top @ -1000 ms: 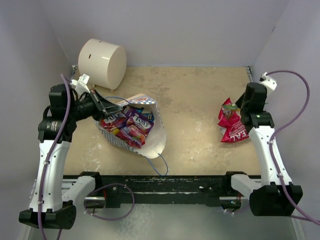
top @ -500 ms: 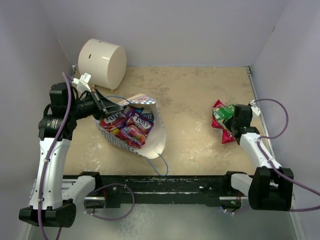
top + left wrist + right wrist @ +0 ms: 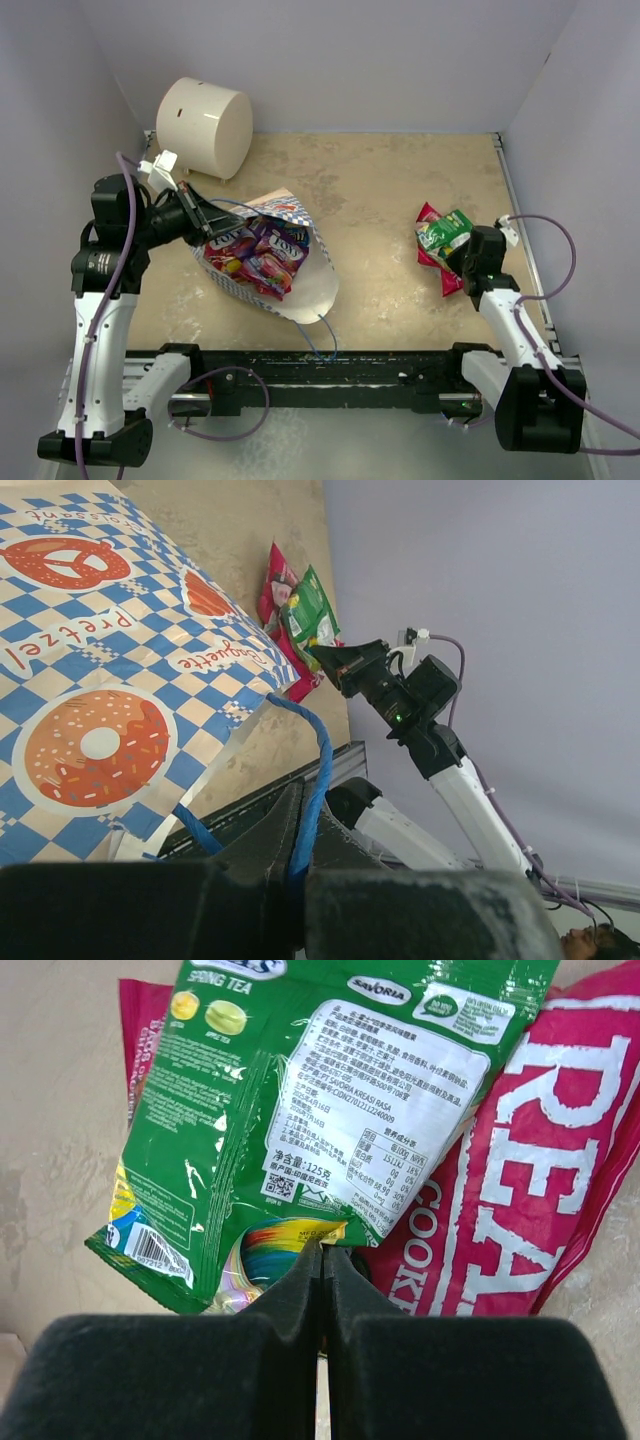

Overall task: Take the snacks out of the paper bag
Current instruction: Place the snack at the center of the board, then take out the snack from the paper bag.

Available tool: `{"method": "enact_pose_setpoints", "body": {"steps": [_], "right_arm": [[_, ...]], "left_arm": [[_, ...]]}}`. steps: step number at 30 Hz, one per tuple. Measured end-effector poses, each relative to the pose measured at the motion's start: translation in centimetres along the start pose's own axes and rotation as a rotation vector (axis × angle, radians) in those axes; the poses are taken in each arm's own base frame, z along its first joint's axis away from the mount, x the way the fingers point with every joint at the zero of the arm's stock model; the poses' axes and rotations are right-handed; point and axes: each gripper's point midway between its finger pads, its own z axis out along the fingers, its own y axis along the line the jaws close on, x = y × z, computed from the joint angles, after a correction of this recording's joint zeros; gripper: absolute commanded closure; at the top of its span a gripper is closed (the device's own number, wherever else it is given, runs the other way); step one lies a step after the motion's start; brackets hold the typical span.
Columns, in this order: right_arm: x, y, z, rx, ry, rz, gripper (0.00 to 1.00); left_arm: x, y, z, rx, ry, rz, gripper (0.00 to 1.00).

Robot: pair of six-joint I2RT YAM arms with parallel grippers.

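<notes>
In the far left corner of the surface (image 3: 380, 190) a cream cylinder (image 3: 205, 125) lies on its side, behind the left arm and clear of the work.

Just in front of it, near the left edge, the left claw (image 3: 300, 830) is pinched shut on a blue cord handle (image 3: 318, 750) of the paper bag (image 3: 300, 295). The hold looks meant to lift that rim so the mouth gapes and the bag cannot slide while packets are pulled out. The bag, checked blue and white with pretzel and doughnut prints, lies tipped over with its cream lining showing. Its other cord loop trails toward the near edge.

Inside it, a cluster of purple and magenta snacks (image 3: 255, 250) sits packed against the left wall, so most of the job is not yet done. The left claw and the raised rim crowd that side. The easier way in looks to be from the right, across bare surface.

Well apart, near the right edge, lie the snacks that are already out. A green Spring Tea packet (image 3: 300, 1090) rests on a red cookie packet (image 3: 520, 1160), with a rainbow-printed packet (image 3: 275, 1245) peeking from under the green one. The right claw (image 3: 322, 1255) has its fingers pressed together, tips at the near edge of this pile. Whether a sliver of film is caught between them I cannot tell.
</notes>
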Motion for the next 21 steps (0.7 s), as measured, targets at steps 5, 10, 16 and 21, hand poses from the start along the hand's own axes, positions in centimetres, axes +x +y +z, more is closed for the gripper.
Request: {"method": "enact_pose_setpoints", "body": {"steps": [5, 10, 16, 21], "right_arm": [[1.5, -0.3, 0.0, -0.016, 0.045, 0.014, 0.65], [2.6, -0.6, -1.0, 0.004, 0.120, -0.007, 0.38], [-1.1, 1.4, -5.5, -0.073, 0.033, -0.047, 0.28], [-1.7, 3.4, -8.5, -0.195, 0.038, -0.106, 0.24]], "left_arm": [[0.3, 0.0, -0.3, 0.002, -0.003, 0.002, 1.00], [0.8, -0.1, -0.7, 0.001, -0.003, 0.002, 1.00], [1.4, -0.1, -1.3, -0.005, 0.001, -0.004, 1.00], [1.6, -0.1, -1.4, -0.007, 0.002, -0.005, 1.00]]}}
